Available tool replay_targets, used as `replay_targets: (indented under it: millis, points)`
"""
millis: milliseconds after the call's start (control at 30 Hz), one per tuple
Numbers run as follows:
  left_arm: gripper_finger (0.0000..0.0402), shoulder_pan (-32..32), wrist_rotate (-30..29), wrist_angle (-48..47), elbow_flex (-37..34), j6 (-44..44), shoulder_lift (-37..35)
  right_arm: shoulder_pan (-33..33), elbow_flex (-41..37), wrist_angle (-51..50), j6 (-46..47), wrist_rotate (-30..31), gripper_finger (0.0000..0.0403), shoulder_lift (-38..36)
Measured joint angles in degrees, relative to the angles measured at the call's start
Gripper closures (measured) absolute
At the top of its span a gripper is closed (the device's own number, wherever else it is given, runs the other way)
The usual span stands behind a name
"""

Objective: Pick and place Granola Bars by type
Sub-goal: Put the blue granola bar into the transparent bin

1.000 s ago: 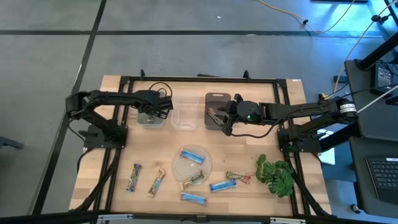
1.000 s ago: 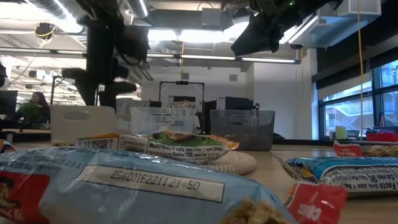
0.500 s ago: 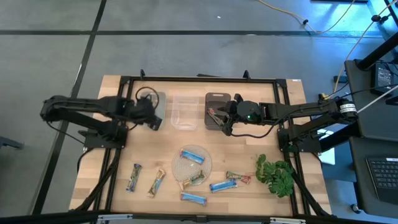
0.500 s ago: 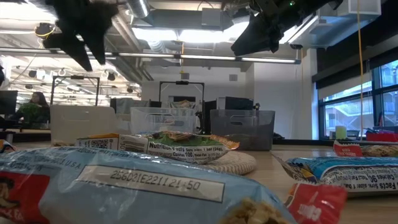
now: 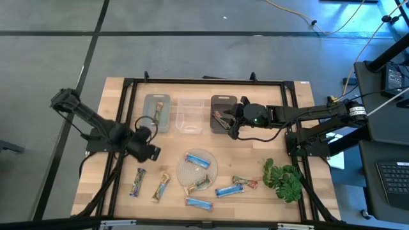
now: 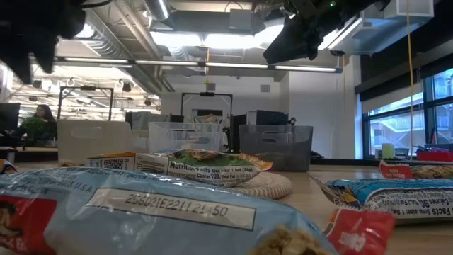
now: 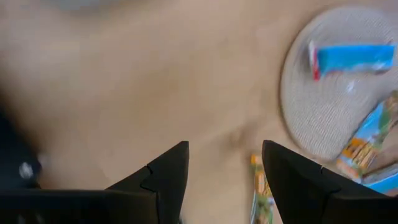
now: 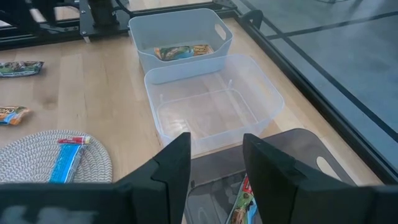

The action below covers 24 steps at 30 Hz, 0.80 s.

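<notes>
From above, the pale wooden counter (image 5: 128, 211) carries three bins in a row at the back: a grey-white plastic bin (image 5: 157, 112) with a gold-tan bar in it, a clear empty plastic bin (image 5: 188, 115), and a dark smoky plastic bin (image 5: 220, 113) holding a green-red bar. The left gripper (image 5: 151, 152) hangs over bare wood in front of the grey-white bin, between the bins and the loose bars. The right gripper (image 5: 228, 122) sits over the dark bin. In front, the granola bars (image 5: 197, 161) are scattered: a blue one and a gold-tan one on the round pale woven mat (image 5: 185, 171), two more blue ones and a green-red one just beside it, and a dark one and a gold-tan one off to the left. A leafy green plant (image 5: 285, 179) sits at the right.

At counter height, wrapped bars fill the foreground, the three bins stand behind, and the right arm's dark body shows up top.

The left wrist camera shows its own fingers (image 7: 165, 174) spread apart with nothing between them, wood beneath, and the mat with a blue bar beyond.

The right wrist camera shows its fingers (image 8: 171, 168) parted and empty, over the dark bin's green-red bar.
</notes>
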Motion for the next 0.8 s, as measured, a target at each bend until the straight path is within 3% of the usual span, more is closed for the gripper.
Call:
replay_targets:
  millis: [233,500,800]
  points:
    - [0.0206,-11.5,2.3,0.2,0.0,-17.0,6.6,0.0,0.0,0.2,0.3,-0.6,0.0253,0.0]
    - [0.0206,-20.3,4.4,1.1,0.0,-30.1,15.1,0.0,0.0,0.3,5.6,-0.6,0.0253,0.0]
    - [0.0206,-23.9,4.3,7.5,0.0,-31.0,23.3,0.0,0.0,0.3,7.8,-1.5,0.0253,0.0]
